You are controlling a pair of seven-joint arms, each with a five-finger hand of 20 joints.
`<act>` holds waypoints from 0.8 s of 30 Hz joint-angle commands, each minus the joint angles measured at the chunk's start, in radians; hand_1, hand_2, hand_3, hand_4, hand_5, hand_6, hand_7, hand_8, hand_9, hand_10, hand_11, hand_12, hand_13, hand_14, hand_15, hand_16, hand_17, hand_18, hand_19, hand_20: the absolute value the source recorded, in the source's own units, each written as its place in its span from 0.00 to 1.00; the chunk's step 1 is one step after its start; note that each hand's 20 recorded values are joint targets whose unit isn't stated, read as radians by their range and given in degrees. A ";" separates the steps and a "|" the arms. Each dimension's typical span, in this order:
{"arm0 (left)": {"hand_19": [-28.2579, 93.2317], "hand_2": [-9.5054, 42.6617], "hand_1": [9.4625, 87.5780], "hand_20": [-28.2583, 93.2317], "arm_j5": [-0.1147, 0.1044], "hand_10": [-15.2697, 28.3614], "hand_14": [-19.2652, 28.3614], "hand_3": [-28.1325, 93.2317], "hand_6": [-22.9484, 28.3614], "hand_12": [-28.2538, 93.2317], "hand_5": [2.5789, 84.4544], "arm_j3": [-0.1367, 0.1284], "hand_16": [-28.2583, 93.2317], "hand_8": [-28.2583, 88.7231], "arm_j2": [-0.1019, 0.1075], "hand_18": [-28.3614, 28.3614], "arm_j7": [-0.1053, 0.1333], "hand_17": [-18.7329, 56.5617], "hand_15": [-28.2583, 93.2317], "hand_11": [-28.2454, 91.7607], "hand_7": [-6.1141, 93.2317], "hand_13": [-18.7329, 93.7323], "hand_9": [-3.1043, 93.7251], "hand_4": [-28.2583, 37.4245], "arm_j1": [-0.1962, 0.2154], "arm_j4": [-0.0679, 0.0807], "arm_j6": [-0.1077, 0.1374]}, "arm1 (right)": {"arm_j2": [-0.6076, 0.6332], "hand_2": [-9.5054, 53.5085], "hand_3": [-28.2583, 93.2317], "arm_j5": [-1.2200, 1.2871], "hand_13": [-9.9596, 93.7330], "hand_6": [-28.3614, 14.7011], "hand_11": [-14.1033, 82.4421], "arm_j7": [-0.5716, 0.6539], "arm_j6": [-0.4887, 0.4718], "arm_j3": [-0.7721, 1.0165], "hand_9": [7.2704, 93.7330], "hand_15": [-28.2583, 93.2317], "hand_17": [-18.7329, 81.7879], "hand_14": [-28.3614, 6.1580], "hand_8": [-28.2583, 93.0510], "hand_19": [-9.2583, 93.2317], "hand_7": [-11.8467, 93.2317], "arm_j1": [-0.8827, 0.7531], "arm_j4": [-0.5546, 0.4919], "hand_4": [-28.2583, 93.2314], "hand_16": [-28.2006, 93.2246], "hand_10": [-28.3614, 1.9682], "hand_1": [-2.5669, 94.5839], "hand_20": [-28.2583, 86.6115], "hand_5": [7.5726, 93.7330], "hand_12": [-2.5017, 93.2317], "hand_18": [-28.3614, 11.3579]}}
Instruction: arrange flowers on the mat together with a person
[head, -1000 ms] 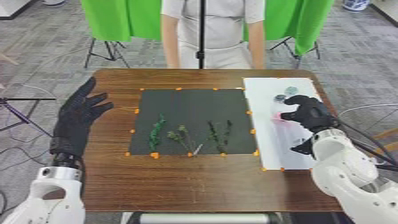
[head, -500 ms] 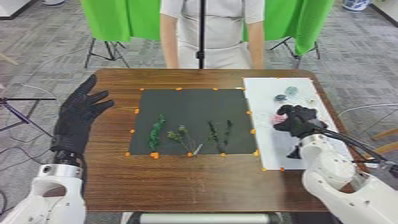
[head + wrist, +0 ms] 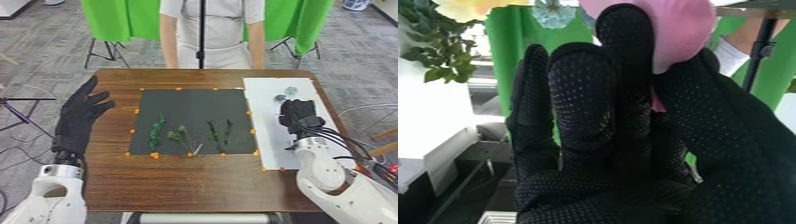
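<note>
The right hand (image 3: pixel 300 116) pinches a pink flower (image 3: pixel 684 30) over the white sheet (image 3: pixel 265 90), at the right of the head-view frame.
In the right wrist view, the pink petals sit between the thumb and a finger of the right hand (image 3: pixel 611 185), with a yellow flower (image 3: pixel 469 7), leafy greenery (image 3: pixel 453 57) and a pale blue flower (image 3: pixel 553 15) beyond; the head view shows the layout: a green sprig (image 3: pixel 155 132), a branching sprig (image 3: pixel 180 137) and 2 thin dark stems (image 3: pixel 214 132) spread across the lower half of the dark mat (image 3: pixel 191 102), in the middle of the frame, and 2 small pale blooms (image 3: pixel 291 90) on the sheet's upper part. At the frame's left, the left hand (image 3: pixel 82 114) is open wide, its fingers extended toward the upper left table corner.
</note>
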 commanded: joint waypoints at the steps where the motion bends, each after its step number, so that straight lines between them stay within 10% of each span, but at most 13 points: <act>1: 0.61 0.28 0.14 0.37 0.003 0.74 0.92 0.87 0.50 0.32 0.34 -0.004 0.17 0.17 -0.007 0.88 -0.006 0.15 0.65 0.43 0.15 0.38 0.37 0.00 0.009 -0.004 -0.007 | 0.013 0.00 0.76 -0.035 0.86 0.74 0.37 0.005 0.056 0.023 0.94 0.74 0.51 0.70 0.22 0.84 0.36 -0.011 -0.025 0.00 0.43 0.80 0.64 0.45 0.84 0.46 0.26; 13: 0.61 0.27 0.15 0.37 -0.012 0.74 0.92 0.87 0.51 0.32 0.34 -0.004 0.17 0.17 0.011 0.88 0.009 0.15 0.65 0.43 0.15 0.38 0.37 0.00 -0.001 -0.007 0.002 | -0.102 0.00 0.77 0.086 0.86 0.74 0.35 -0.182 0.059 -0.175 0.95 0.74 0.52 0.70 0.23 0.84 0.35 0.222 -0.138 0.00 0.43 0.80 0.63 0.46 0.85 0.46 0.32; 24: 0.62 0.27 0.15 0.37 -0.022 0.74 0.92 0.87 0.51 0.32 0.34 0.036 0.17 0.17 0.018 0.88 0.011 0.15 0.65 0.43 0.15 0.38 0.37 0.00 -0.076 0.005 -0.015 | -0.420 0.00 0.78 0.158 0.84 0.75 0.37 -0.340 -0.024 -0.497 0.93 0.76 0.49 0.69 0.23 0.82 0.36 0.490 0.018 0.00 0.44 0.82 0.62 0.48 0.84 0.49 0.35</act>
